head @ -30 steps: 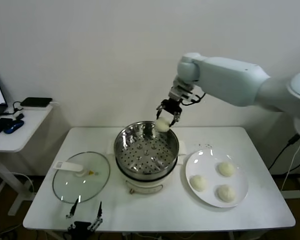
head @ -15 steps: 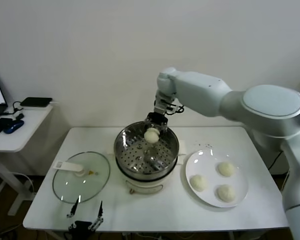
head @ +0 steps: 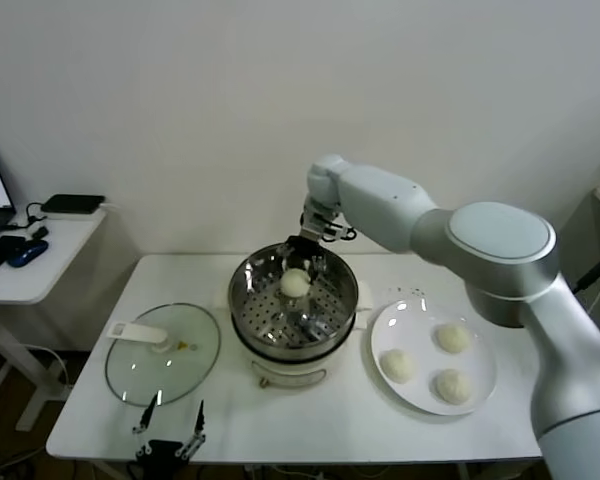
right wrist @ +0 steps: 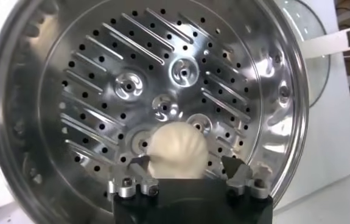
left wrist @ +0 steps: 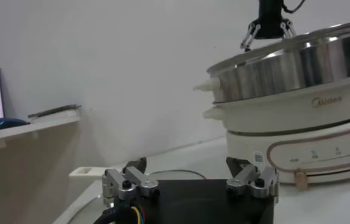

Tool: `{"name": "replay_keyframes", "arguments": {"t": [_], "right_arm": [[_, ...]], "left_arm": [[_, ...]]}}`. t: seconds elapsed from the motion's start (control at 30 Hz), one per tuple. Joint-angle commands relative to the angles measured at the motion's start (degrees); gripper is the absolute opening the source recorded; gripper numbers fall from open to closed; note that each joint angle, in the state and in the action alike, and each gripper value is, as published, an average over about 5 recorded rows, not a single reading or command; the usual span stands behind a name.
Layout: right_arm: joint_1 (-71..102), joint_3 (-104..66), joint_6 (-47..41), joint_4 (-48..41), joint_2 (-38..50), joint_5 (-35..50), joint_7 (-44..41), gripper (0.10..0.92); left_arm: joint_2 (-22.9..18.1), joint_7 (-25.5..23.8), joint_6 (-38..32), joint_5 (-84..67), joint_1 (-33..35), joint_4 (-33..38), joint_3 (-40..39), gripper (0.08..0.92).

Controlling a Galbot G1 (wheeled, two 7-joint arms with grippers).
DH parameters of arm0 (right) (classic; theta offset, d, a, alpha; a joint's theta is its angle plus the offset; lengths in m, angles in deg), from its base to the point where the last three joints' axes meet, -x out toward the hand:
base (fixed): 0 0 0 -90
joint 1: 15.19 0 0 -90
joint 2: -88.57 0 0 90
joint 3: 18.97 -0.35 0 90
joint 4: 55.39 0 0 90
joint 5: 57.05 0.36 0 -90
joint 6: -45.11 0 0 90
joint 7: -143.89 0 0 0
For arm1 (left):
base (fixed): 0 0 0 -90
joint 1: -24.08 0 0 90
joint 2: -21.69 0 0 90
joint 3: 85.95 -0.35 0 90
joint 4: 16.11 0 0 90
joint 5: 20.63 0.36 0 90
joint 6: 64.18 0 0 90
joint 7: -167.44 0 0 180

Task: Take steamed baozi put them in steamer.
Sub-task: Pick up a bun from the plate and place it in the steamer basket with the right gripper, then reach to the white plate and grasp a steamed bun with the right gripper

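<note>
1. Head view: right gripper is inside the steamer, releasing one baozi onto the perforated floor.
2. Three baozi sit on the plate, right of steamer.
3. Left gripper is parked low near the surface edge, fingers wide.

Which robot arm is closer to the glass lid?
Left. The left pincer hangs at the table's near edge just in front of the glass lid; the right pincer is over the steamer, releasing a baozi.
</note>
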Motion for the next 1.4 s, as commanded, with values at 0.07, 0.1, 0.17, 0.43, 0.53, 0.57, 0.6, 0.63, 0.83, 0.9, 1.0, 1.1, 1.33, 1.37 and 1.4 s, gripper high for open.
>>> {"name": "replay_keyframes", "arguments": {"t": [0.07, 0.1, 0.17, 0.43, 0.53, 0.57, 0.6, 0.63, 0.83, 0.9, 1.0, 1.1, 1.33, 1.37, 1.4], "right_arm": [[-3.3, 2.3, -1.0, 3.8, 3.2, 6.8, 0.3, 0.822], [-5.0, 4.0, -1.9, 5.2, 4.1, 9.9, -0.1, 0.822], [-9.2, 8.7, -4.7, 8.3, 6.4, 16.7, -0.8, 0.823], [-25.3, 26.4, -32.7, 27.5, 17.8, 37.3, 0.8, 0.823], [-30.0, 31.1, -43.5, 35.7, 22.5, 42.6, 4.6, 0.823], [-31.2, 32.4, -46.6, 38.2, 23.9, 43.9, 5.7, 0.823], [-32.2, 33.8, -49.2, 40.7, 25.5, 45.3, 6.4, 0.823], [-33.0, 35.0, -50.8, 42.8, 26.8, 46.3, 6.8, 0.823], [-33.1, 39.5, -55.1, 51.1, 33.3, 45.7, 7.9, 0.823], [-31.9, 39.7, -56.3, 52.8, 34.9, 44.9, 8.6, 0.823], [-29.1, 38.8, -58.0, 55.1, 36.9, 43.5, 9.5, 0.823], [-25.4, 36.8, -59.3, 56.1, 38.7, 42.1, 10.7, 0.823], [-16.8, 31.5, -61.2, 55.0, 40.7, 35.4, 13.5, 0.823], [-15.5, 30.8, -61.4, 54.5, 40.9, 34.0, 13.8, 0.823], [-14.0, 29.9, -61.5, 54.0, 41.0, 32.7, 14.0, 0.823]], "left_arm": [[0.0, -0.1, 0.1, 0.2, 0.6, 0.6, 0.1, 0.823], [0.0, -0.1, 0.2, 0.2, 0.7, 0.7, 0.2, 0.823], [0.1, -0.1, 0.2, 0.2, 1.0, 1.0, 0.3, 0.823], [0.4, -0.3, 0.5, 0.1, 1.9, 2.0, 0.4, 0.823], [0.5, -0.3, 0.5, 0.1, 2.0, 2.0, 0.4, 0.823], [0.5, -0.3, 0.5, 0.1, 2.0, 2.0, 0.4, 0.823], [0.6, -0.3, 0.5, 0.1, 1.9, 1.9, 0.4, 0.823], [0.6, -0.3, 0.5, 0.1, 1.9, 1.8, 0.4, 0.823], [0.8, -0.4, 0.5, 0.1, 1.6, 1.6, 0.3, 0.823], [0.8, -0.5, 0.6, 0.2, 1.5, 1.5, 0.3, 0.823], [0.7, -0.5, 0.7, 0.4, 1.5, 1.4, 0.3, 0.823], [0.6, -0.6, 0.6, 0.7, 1.6, 1.3, 0.4, 0.823], [0.4, -0.6, 0.5, 0.9, 1.6, 1.0, 0.7, 0.823], [0.4, -0.6, 0.5, 1.0, 1.6, 1.0, 0.8, 0.823], [0.3, -0.6, 0.5, 1.0, 1.6, 1.0, 0.9, 0.823]]}}
